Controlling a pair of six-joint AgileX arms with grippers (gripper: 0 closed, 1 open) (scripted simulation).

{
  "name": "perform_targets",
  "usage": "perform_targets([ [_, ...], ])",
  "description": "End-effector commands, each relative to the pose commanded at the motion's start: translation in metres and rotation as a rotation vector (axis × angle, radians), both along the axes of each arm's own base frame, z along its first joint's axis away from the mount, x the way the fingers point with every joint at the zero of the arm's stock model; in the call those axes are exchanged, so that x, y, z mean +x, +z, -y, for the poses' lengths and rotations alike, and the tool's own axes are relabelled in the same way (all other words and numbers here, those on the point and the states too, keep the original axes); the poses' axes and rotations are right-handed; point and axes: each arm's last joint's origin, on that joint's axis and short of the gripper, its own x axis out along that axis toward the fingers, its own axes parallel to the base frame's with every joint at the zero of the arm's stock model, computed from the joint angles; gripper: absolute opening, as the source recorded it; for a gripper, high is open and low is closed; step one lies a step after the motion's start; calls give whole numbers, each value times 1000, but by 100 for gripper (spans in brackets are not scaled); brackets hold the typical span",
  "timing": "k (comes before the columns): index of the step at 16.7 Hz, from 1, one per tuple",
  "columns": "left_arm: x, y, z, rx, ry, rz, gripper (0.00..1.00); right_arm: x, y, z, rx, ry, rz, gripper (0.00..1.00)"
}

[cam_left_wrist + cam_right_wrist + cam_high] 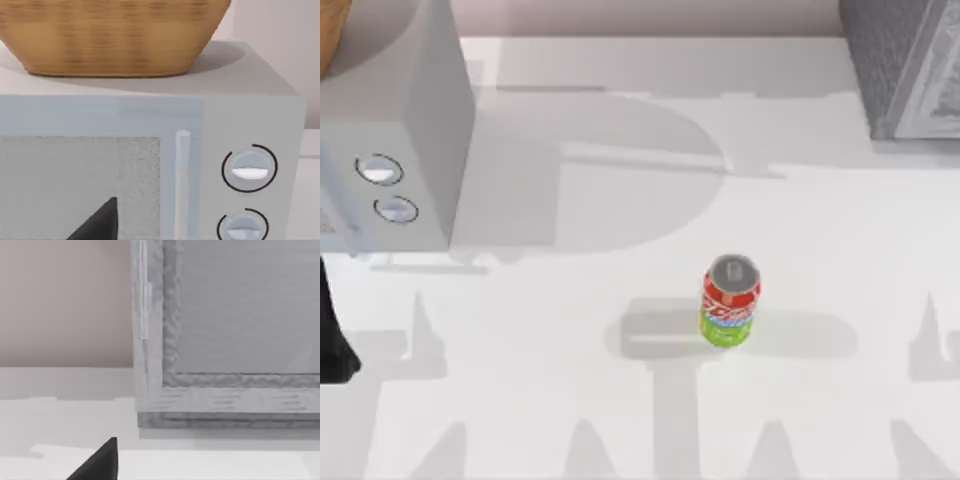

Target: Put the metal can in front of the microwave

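The metal can (730, 302) stands upright on the white table a little right of the middle, silver top up, red band over lime green. The microwave (405, 120) is the big light-grey box at the back left, with two round dials (380, 170) on its front. The can is well to the right of the microwave's front and apart from it. My left arm (332, 335) is parked at the table's left edge; a dark part of my left gripper (97, 225) shows before the microwave's door (80, 185). A dark part of my right gripper (97, 465) shows above the table.
A darker speckled grey box (910, 65) stands at the back right and also faces the right wrist camera (225, 340). A woven basket (110, 35) sits on top of the microwave. White table lies between the can and the microwave.
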Motion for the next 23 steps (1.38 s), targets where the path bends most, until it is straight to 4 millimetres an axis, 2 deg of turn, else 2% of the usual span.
perform_targets([
  [3, 0, 2, 0, 0, -4, -5, 100, 0, 0, 0, 0, 0, 0, 100],
  [6, 1, 18, 4, -2, -41, -55, 100, 0, 0, 0, 0, 0, 0, 100],
  [9, 6, 50, 11, 0, -105, -157, 100, 0, 0, 0, 0, 0, 0, 100],
  [12, 22, 90, 22, 11, -184, -298, 100, 0, 0, 0, 0, 0, 0, 100],
  [15, 52, 131, 43, 41, -272, -471, 100, 0, 0, 0, 0, 0, 0, 100],
  [18, 94, 163, 76, 94, -361, -660, 100, 0, 0, 0, 0, 0, 0, 100],
  [21, 139, 177, 125, 172, -445, -853, 100, 0, 0, 0, 0, 0, 0, 100],
  [23, 167, 174, 163, 236, -494, -978, 100, 0, 0, 0, 0, 0, 0, 100],
])
